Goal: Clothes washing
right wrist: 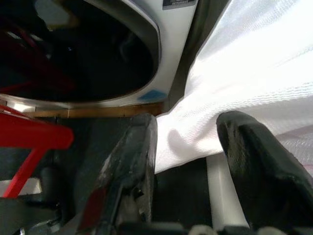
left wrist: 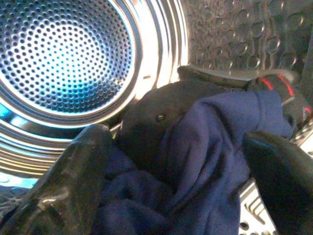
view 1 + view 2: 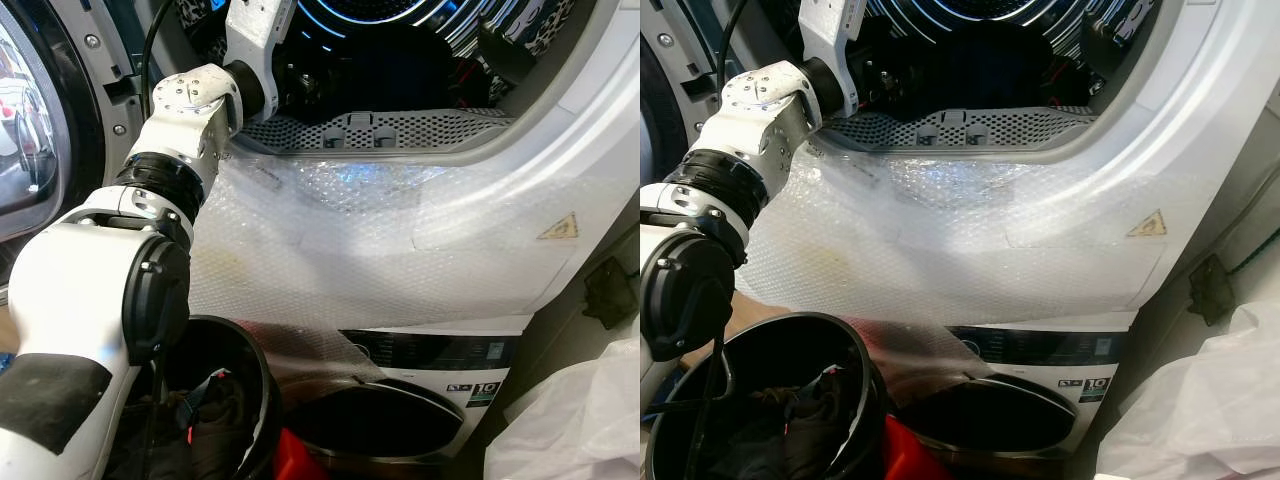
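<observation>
left hand (image 2: 176, 186) inside the washer drum (image 2: 63, 54), fingers spread wide around a navy garment (image 2: 215, 147) lying on the drum wall, gripping nothing. risk: a shallow pinch lets the cloth slip. right hand (image 1: 188, 152) hangs open, empty.

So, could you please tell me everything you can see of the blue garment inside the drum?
The blue garment is dark navy, soft and fleecy-looking, lying crumpled in deep folds on the floor of the steel drum. It rests against a dark grey garment behind it, beside something black with red stripes. The left end effector has its open fingers on either side of it.
</observation>
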Robot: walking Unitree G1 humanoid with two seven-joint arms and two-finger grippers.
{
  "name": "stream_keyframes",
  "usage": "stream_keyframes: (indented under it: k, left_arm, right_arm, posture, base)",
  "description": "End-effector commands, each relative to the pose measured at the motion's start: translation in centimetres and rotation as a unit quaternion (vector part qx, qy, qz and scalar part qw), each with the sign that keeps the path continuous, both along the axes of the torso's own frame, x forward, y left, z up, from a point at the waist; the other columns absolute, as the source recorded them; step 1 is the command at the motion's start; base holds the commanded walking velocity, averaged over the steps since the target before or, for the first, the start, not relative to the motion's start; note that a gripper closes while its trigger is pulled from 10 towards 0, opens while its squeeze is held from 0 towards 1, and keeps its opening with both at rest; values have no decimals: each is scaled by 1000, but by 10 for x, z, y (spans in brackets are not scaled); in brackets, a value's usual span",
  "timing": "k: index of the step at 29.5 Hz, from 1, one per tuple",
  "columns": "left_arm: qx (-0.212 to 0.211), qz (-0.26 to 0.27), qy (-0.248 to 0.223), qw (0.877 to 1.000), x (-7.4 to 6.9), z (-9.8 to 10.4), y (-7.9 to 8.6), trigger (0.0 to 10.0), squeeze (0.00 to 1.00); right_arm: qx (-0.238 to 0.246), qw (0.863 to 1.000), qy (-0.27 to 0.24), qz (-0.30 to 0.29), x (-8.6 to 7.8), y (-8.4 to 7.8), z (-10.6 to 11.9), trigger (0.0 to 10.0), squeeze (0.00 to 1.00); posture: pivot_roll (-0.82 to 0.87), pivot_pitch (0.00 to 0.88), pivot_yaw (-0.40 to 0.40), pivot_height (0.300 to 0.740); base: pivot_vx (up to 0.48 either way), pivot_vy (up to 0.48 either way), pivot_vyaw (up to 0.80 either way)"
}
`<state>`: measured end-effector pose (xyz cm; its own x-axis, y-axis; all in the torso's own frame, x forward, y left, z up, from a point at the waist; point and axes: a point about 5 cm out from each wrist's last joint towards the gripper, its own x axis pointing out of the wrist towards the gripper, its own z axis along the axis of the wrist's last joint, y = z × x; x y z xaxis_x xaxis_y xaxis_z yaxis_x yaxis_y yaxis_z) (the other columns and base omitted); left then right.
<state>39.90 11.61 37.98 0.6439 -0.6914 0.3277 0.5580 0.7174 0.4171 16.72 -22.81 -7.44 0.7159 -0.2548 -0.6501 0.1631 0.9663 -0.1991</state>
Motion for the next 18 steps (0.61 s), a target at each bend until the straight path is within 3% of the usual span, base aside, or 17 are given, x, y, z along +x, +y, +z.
stream_keyframes:
  k: [1, 2, 6, 12, 13, 14, 15, 18]
  left_arm:
    - [84, -275, 26, 957, -54, -52, -45, 10000, 0]
    - [95, -325, 30, 941, -66, -62, -51, 10000, 0]
    - [113, -337, 34, 934, -56, -65, -57, 10000, 0]
    - [136, -369, 11, 919, -61, -62, -68, 10000, 0]
    - [142, -385, -8, 912, -80, -53, -73, 10000, 0]
    - [142, -385, -8, 912, -80, -53, -73, 10000, 0]
    - [155, -401, -18, 903, -103, -50, -76, 10000, 0]
    - [178, -406, -28, 896, -111, -52, -76, 10000, 0]
  right_arm:
    - [34, 998, 9, 46, 25, 39, 1, 10000, 0]
    - [37, 998, 9, 51, 28, 43, 2, 10000, 0]
    - [32, 999, 14, 38, 20, 36, -1, 10000, 0]
    - [30, 999, 16, 29, 14, 32, -3, 10000, 0]
    - [29, 999, 17, 25, 13, 31, -3, 10000, 0]
    - [29, 999, 17, 25, 13, 31, -3, 10000, 0]
    - [28, 999, 20, 24, 13, 30, -4, 10000, 0]
    - [28, 999, 21, 24, 13, 31, -4, 10000, 0]
  posture:
    - [81, 0, 132, 740]
    - [81, 0, 132, 740]
    - [43, 0, 138, 740]
    - [23, 0, 140, 740]
    - [24, 0, 141, 740]
    - [24, 0, 141, 740]
    - [33, 0, 145, 740]
    - [39, 0, 147, 740]
  base:
    - [0, 0, 0]
    - [0, 0, 0]
    - [0, 0, 0]
    - [0, 0, 0]
    - [0, 0, 0]
    - [0, 0, 0]
    - [0, 0, 0]
    - [0, 0, 0]
